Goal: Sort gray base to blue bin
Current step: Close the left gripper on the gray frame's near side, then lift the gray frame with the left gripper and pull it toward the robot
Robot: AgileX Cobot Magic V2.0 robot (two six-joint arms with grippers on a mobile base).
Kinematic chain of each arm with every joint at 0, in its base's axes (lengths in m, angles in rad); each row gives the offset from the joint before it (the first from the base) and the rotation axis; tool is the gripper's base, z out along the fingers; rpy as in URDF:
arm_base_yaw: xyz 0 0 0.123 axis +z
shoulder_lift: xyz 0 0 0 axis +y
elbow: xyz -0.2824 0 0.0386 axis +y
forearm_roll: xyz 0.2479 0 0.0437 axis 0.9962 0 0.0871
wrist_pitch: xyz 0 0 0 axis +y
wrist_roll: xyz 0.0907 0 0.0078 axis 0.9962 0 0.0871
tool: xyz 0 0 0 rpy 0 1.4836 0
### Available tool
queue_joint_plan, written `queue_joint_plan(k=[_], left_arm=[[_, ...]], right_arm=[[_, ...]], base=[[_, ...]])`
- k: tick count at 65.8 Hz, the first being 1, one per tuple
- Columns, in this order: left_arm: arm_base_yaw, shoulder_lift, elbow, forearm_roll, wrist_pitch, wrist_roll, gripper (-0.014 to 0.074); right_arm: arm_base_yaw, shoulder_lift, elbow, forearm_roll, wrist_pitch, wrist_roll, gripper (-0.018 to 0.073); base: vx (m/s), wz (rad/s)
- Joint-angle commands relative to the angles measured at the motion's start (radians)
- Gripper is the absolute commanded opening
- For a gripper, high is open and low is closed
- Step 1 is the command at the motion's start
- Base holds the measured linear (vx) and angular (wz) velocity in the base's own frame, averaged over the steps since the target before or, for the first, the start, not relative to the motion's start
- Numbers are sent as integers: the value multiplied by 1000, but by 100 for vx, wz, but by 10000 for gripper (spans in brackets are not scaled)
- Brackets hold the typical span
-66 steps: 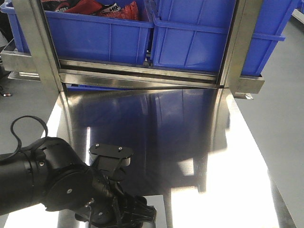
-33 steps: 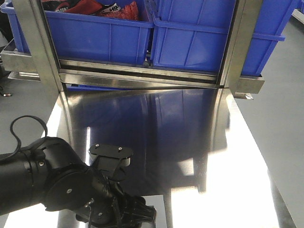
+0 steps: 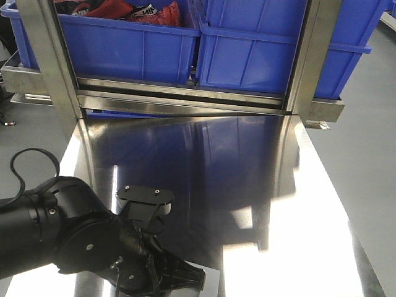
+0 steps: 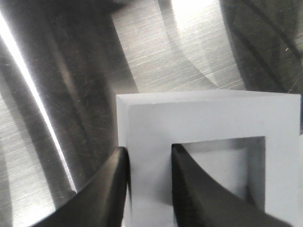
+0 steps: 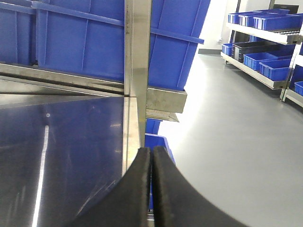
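The gray base point(image 4: 208, 118) lies on the shiny steel table point(image 3: 204, 161) at its near edge, showing as a pale corner point(image 3: 210, 279) in the front view. My left gripper point(image 4: 149, 149) straddles the base's left wall, one finger outside it and the other inside the recess, both pressed against it. Two blue bins stand side by side on the rack at the back. The left bin point(image 3: 124, 52) holds red and black items, and the inside of the right bin point(image 3: 260, 59) is hidden. My right gripper point(image 5: 152, 150) is shut on nothing beside the table's right edge.
Steel rack posts point(image 3: 46, 62) point(image 3: 312, 55) stand in front of the bins at the left and right. A low rail point(image 3: 185, 99) runs under them. In the right wrist view, a post point(image 5: 137, 52) rises at the table edge, with shelving of blue crates point(image 5: 270, 42) across the floor.
My left gripper has closed on the base's left wall. The bins and the table have not changed.
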Motion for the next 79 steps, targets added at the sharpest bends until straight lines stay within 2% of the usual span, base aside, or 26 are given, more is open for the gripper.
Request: queue_joint_plan(k=[1,12,27,32,45,58,79], left_arm=[[-5,-26,-22,4,4,-2,116],[-5,-27,-22,5,-16,-2,117],[-5,-59,-29,6,-101,-2,119],[-5,-83,-42,25,-116,-2,121],[-5,-156,-123,114,-123,-2,125],[-5,-243,-201,239,-130,-2,125],[-5,-474,-211,400,-167,-2,125]], right_arm=[[-1,-15,14,-9,-76,-6,-9],[-1,-15,14,-9,-76,-6,-9],[-1,-15,14,-9,-76,-6,-9],[-1,-15,14,-9,-76,-6,-9],[-1,-15,14,-9,-76,-6,-9],[-1,-15,14,-9,-76,-6,-9],[-1,-15,14,-9,-76,-6,-9]], base=[[0,0],[0,0],[0,0],[0,0],[0,0],[0,0],[0,0]])
